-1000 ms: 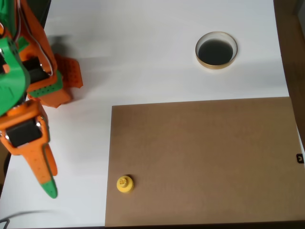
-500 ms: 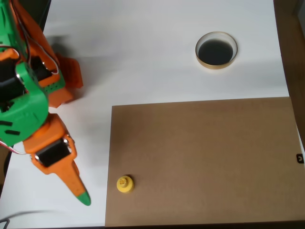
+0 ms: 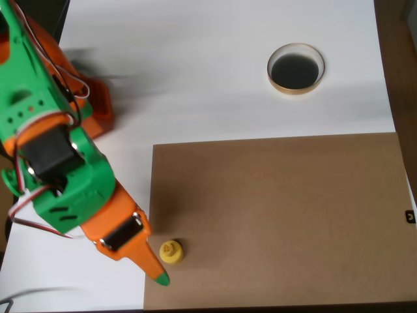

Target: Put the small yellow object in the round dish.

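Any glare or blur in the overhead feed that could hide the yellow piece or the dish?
Overhead view: the small yellow object is sharp on the matte brown board; the white table is bright, nearly washed out; the round dish stays clear; soft shadow beside the gripper.

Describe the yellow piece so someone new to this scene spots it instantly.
In the overhead view, find the brown board covering the white table's lower right. Near its lower-left corner sits the small yellow object, beside the gripper's green tip. It is the only bright yellow thing, far smaller than the round dish.
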Controlling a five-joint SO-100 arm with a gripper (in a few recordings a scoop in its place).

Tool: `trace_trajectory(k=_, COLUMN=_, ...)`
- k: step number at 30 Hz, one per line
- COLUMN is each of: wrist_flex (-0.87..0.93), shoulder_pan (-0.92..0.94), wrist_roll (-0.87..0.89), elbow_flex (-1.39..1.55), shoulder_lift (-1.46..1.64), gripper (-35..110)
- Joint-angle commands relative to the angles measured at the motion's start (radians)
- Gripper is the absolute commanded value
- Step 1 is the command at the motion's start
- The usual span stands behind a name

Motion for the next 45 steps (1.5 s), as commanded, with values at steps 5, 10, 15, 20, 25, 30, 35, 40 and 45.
trace_trajectory(k=5, wrist_flex=0.011, shoulder_pan=-0.055, wrist_roll=-0.008, elbow_flex=-0.107, shoulder_lift=-0.084, gripper=30)
trace_trajectory(k=10, wrist_flex=-0.009, shoulder_pan=-0.084, wrist_roll=0.006, elbow_flex=-0.107, shoulder_lift=-0.124, gripper=29)
trace_trajectory(k=15, wrist_flex=-0.031, shoulder_pan=-0.091, wrist_roll=0.014, elbow_flex=-0.104, shoulder_lift=-0.160, gripper=27)
trace_trajectory(k=20, wrist_flex=-0.058, shoulder_pan=-0.077, wrist_roll=0.008, elbow_flex=-0.100, shoulder_lift=-0.206, gripper=27)
trace_trajectory(k=25, wrist_flex=-0.080, shoulder_pan=-0.072, wrist_roll=0.006, elbow_flex=-0.101, shoulder_lift=-0.224, gripper=23)
trace_trajectory(k=30, wrist_flex=-0.086, shoulder_pan=-0.071, wrist_roll=0.008, elbow_flex=-0.117, shoulder_lift=-0.252, gripper=21)
trace_trajectory(k=35, wrist_flex=-0.089, shoulder_pan=-0.071, wrist_roll=0.006, elbow_flex=-0.129, shoulder_lift=-0.268, gripper=18)
trace_trajectory(k=40, wrist_flex=-0.095, shoulder_pan=-0.067, wrist_roll=0.008, elbow_flex=-0.144, shoulder_lift=-0.290, gripper=12)
trace_trajectory(k=45, wrist_flex=-0.087, shoulder_pan=-0.067, wrist_roll=0.005, elbow_flex=-0.170, shoulder_lift=-0.308, gripper=4)
